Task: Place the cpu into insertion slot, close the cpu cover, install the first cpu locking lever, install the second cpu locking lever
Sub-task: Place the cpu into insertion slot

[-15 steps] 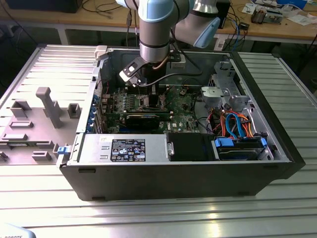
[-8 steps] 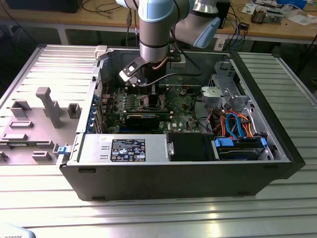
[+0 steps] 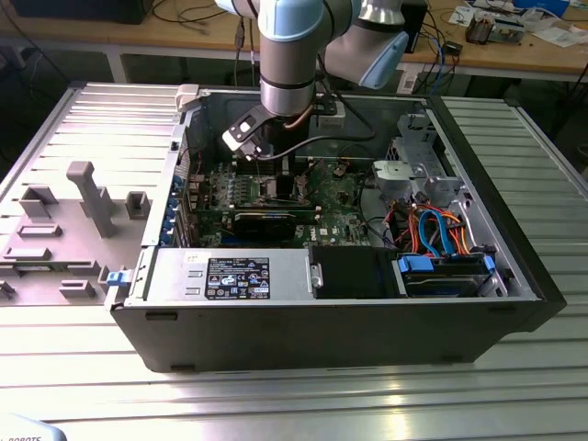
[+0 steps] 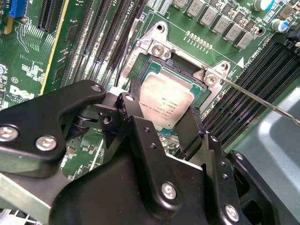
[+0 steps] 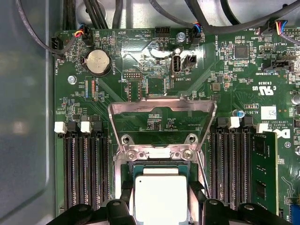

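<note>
Exterior view: arm [image 3: 289, 55] reaches straight down into open computer case [image 3: 322, 331] lying on ribbed metal tabletop [image 3: 294, 404]. Pincer [image 3: 274, 179] is low over the green motherboard [image 3: 340, 207], at 12 o'clock of the long black expansion card [image 3: 266, 220]. Drive cage [image 3: 413, 170] is at 3 o'clock of the pincer. Grey plastic fixture [image 3: 92, 197] is on the tabletop at 9 o'clock of the case.

Both wrist views: pincer [image 4: 161, 112] [image 5: 162, 190] is spread just to chip width. Its black fingers [image 4: 197, 136] sit at two opposite edges of the cpu [image 4: 166, 105] [image 5: 160, 199], but have not yet closed on it. Cpu is silver top up, lying flat and square within the insertion slot [image 4: 183, 70], not hanging above it. Can't tell if fully seated.

First wrist view: cpu cover [image 5: 161, 105] is swung open, a silver frame standing back from the slot on its hinged edge, clear of the cpu, with board visible through the cut-out. Memory slots [image 5: 86, 173] flank the slot on both sides. Coin cell [image 5: 98, 61] is further out past the cover.

Second wrist view: thin wire locking lever [image 4: 255, 99] runs out from the slot's corner across the memory slots, not latched down.
</note>
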Available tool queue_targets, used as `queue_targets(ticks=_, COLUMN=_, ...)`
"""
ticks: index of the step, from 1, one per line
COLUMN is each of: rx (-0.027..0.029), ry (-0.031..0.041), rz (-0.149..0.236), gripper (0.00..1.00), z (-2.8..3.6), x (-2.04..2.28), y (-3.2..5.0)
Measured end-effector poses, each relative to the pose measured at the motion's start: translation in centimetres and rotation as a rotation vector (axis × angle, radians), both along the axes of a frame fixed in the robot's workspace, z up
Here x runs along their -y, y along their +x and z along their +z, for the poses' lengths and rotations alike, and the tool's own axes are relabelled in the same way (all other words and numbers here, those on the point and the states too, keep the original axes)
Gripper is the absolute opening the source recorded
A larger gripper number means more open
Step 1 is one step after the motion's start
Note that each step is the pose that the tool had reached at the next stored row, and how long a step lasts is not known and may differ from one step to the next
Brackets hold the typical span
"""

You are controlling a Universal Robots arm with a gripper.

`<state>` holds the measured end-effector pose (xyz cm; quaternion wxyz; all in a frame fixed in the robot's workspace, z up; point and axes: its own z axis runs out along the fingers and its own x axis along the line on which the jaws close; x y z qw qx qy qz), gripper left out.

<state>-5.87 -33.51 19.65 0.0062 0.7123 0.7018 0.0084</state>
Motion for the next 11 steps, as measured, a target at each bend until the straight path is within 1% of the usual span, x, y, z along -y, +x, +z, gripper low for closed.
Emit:
queue_targets(ticks=6, rx=0.0002, ry=0.0002, rz=0.000, gripper=0.54, z=-0.03, x=0.00, y=0.00)
queue_targets(ticks=7, rx=0.0014, ry=0.0015, rz=0.000, gripper=0.55, z=-0.08, x=-0.02, y=0.03)
queue_targets(ticks=8, rx=0.0013, ry=0.0018, rz=0.000, gripper=0.55, z=-0.10, x=-0.03, y=0.03)
queue_targets(ticks=9, rx=0.0004, ry=0.0005, rz=0.000, gripper=0.62, z=-0.05, x=0.00, y=0.01)
queue_targets(ticks=11, rx=0.0002, ry=0.0002, rz=0.000, gripper=0.62, z=-0.05, x=0.00, y=0.01)
